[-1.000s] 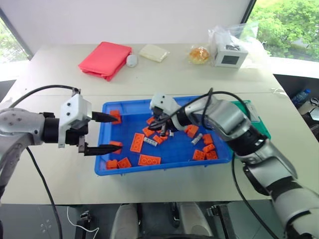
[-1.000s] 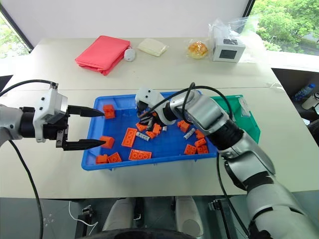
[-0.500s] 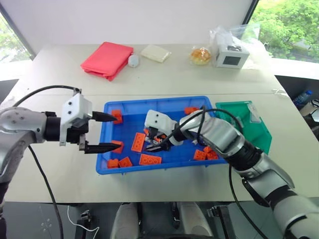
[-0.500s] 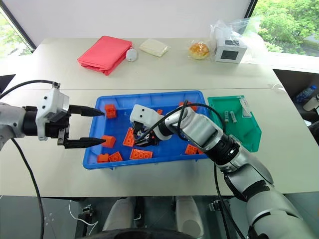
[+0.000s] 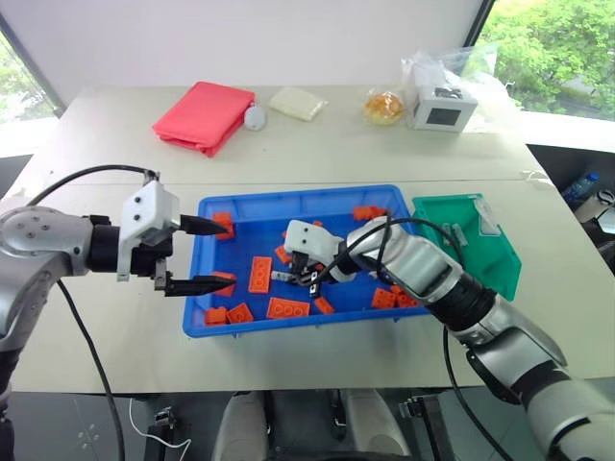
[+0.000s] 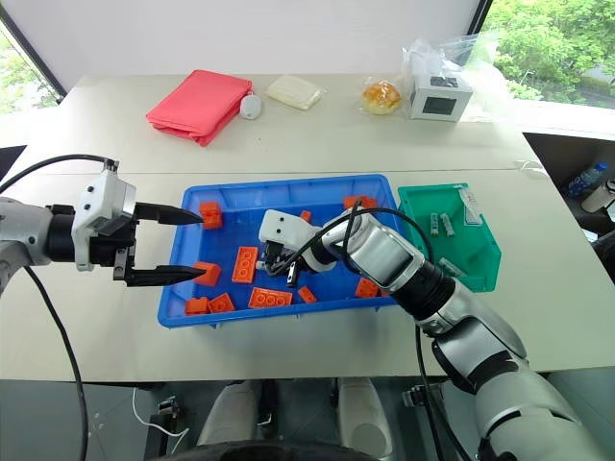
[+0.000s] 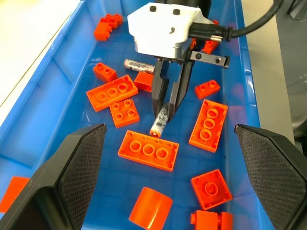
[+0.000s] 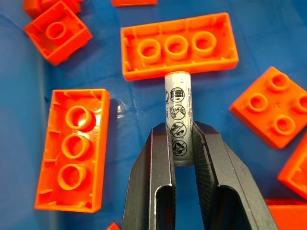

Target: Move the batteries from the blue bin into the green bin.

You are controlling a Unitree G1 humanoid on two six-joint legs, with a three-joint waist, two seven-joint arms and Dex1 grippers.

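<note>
With the right gripper [image 8: 183,143] pinched on a battery [image 8: 178,115] low in the blue bin [image 5: 207,293], lift straight up clear of the bricks [image 8: 178,45] ahead, then carry it to the green bin [image 6: 480,274]; the left gripper [image 5: 197,255] waits wide

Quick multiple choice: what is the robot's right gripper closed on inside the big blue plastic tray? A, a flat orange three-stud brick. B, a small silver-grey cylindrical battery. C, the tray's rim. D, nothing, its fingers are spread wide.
B: the right gripper has its two black fingers pinching a small silver-grey cylindrical battery over the blue plastic tray, among loose orange bricks.
</note>
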